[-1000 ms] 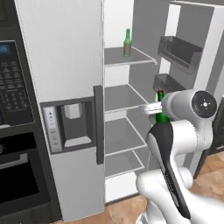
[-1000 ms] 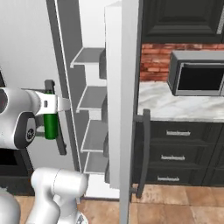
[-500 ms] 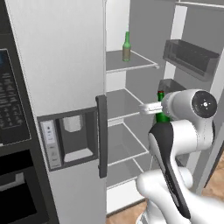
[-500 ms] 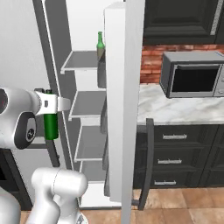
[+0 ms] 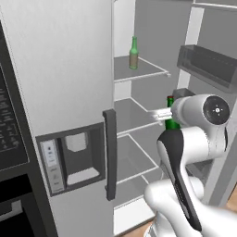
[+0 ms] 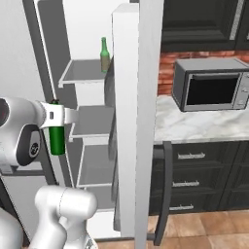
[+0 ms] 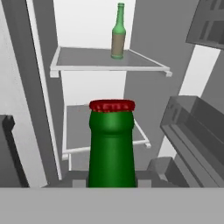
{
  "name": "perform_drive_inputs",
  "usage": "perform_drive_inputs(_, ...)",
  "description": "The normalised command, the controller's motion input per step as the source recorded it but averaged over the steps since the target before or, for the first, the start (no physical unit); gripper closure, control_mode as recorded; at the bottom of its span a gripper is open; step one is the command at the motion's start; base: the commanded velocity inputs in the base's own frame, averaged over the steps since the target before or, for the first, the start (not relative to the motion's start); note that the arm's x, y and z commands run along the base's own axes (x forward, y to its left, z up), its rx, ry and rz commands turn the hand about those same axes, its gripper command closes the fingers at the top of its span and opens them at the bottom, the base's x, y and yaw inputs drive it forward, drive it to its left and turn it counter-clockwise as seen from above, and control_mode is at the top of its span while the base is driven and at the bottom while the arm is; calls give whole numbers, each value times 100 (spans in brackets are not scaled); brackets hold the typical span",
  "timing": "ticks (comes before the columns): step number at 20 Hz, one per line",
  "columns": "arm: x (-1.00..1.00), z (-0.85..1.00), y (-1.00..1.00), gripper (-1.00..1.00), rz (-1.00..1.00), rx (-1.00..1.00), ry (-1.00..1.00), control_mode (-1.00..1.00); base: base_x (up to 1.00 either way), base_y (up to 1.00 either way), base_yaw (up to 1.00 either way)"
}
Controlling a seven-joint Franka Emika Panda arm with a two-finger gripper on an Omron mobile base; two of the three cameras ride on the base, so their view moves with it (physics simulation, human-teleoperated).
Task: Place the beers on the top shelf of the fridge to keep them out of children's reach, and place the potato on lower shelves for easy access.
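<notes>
Two beers are in play at the open fridge [image 5: 60, 69]: the olive bottle [image 5: 134, 53] stands upright on the top shelf [image 5: 139, 71], towards its back, while the green bottle [image 6: 57, 136] with the red cap [image 7: 112, 105] is held upright in front of the shelves, level with the lower shelf [image 7: 78, 131]. Clenched on that green bottle, the gripper [image 6: 58, 116] holds it by the neck just outside the compartment, with dark door bins [image 5: 208, 65] to its right and a microwave [image 6: 211, 90] on the counter beyond the open door [image 6: 141, 116]
</notes>
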Motion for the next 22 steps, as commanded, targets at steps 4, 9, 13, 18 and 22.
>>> perform_drive_inputs(4,0,0,0,100,0,0,0,100,35,4,-2)
perform_drive_inputs(9,0,0,0,100,0,0,0,100,39,0,0)
perform_drive_inputs(13,16,16,0,100,0,0,-7,-100,20,0,0)
perform_drive_inputs(18,27,38,0,100,0,1,-17,-100,0,0,0)
perform_drive_inputs(22,22,51,-8,100,5,5,-21,-100,0,0,0)
